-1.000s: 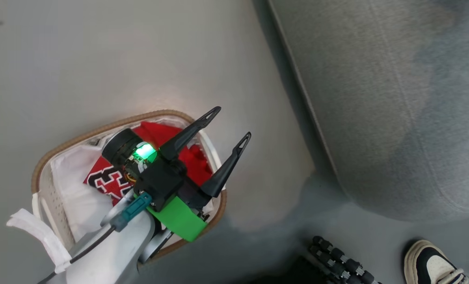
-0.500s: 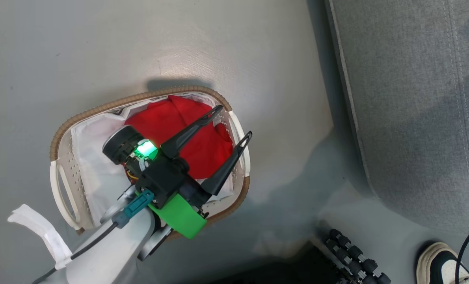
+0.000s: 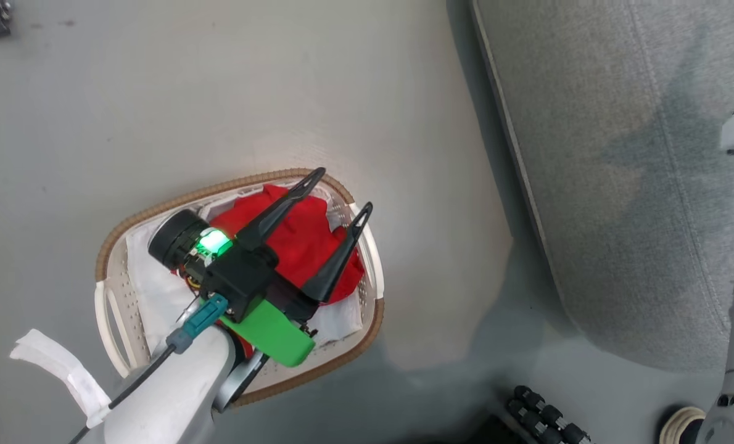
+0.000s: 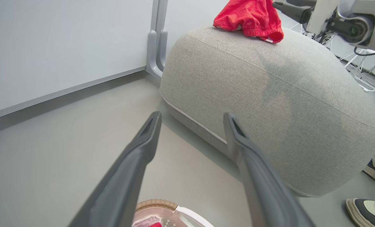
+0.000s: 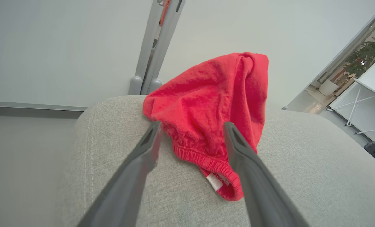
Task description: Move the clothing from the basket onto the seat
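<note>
Gaping wide, left tool (image 3: pixel 343 189) and right tool (image 5: pixel 192 124); one garment (image 5: pixel 212 94) on the seat (image 5: pixel 301 164), seemingly at least two in the basket (image 3: pixel 378 314).

Left gripper (image 3: pixel 343 189) splayed (fingers (image 3: pixel 280 209) well apart); right gripper (image 5: pixel 192 124) likewise parted.

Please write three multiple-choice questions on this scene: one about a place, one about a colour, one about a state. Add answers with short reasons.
1. Where lies the red garment with the elastic waistband? A in the basket; B on the seat; C on a shelf.
2. What colour is the basket's rim? A brown; B blue; C black.
3. How is the left gripper? A open, empty; B shut on cloth; C shut on a handle.
Answers: B, it rests on the grey seat; A, the woven band is brown; A, its fingers stand apart above the basket.
</note>
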Robot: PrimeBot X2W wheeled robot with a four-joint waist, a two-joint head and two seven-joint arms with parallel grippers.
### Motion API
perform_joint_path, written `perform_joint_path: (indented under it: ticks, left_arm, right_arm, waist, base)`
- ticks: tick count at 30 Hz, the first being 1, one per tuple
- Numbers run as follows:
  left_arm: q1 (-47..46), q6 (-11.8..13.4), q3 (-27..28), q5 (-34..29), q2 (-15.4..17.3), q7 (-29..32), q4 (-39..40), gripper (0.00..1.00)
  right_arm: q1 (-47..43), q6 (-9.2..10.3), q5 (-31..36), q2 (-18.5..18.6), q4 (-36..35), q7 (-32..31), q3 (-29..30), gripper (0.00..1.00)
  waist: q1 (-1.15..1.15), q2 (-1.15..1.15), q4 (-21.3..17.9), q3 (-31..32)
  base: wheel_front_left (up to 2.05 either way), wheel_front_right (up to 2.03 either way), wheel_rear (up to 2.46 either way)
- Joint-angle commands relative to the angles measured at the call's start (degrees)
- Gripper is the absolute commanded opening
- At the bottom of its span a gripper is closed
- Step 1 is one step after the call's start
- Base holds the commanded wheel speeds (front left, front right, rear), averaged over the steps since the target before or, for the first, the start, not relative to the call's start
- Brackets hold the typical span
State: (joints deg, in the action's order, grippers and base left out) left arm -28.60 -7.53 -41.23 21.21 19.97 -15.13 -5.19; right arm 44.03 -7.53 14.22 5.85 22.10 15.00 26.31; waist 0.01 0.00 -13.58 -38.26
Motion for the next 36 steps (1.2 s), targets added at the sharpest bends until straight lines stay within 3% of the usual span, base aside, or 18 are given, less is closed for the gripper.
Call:
perform_joint_path:
  ticks: [1,15,29,36]
  left_arm:
    - [1.16,0.08,0.85,0.07,-0.39,-0.02,-0.36,1.00]
    - [8.57,0.08,13.38,-1.57,-5.43,-0.02,-4.52,1.00]
    - [14.61,0.08,26.49,-2.96,-9.18,-0.02,-9.27,1.00]
    - [17.85,0.08,30.20,-3.28,-10.93,-0.03,-12.18,1.00]
  right_arm:
    - [-1.52,0.08,-0.99,-0.08,-1.03,0.27,-1.20,1.00]
    - [-10.40,0.08,-8.53,-2.24,-4.66,0.27,-13.99,1.00]
    - [-18.29,0.08,-11.38,-2.79,-2.98,0.27,-20.88,1.00]
    - [-22.38,0.08,-12.05,-2.81,-1.49,0.27,-22.27,1.00]
  waist:
    - [-0.01,0.00,0.18,3.24]
    - [-0.01,0.00,6.01,11.91]
    - [-0.01,0.00,10.35,19.18]
    - [-0.01,0.00,12.58,23.32]
  base:
    - [0.00,0.00,0.00]
    - [0.00,0.00,0.00]
    - [0.00,0.00,0.00]
    - [0.00,0.00,0.00]
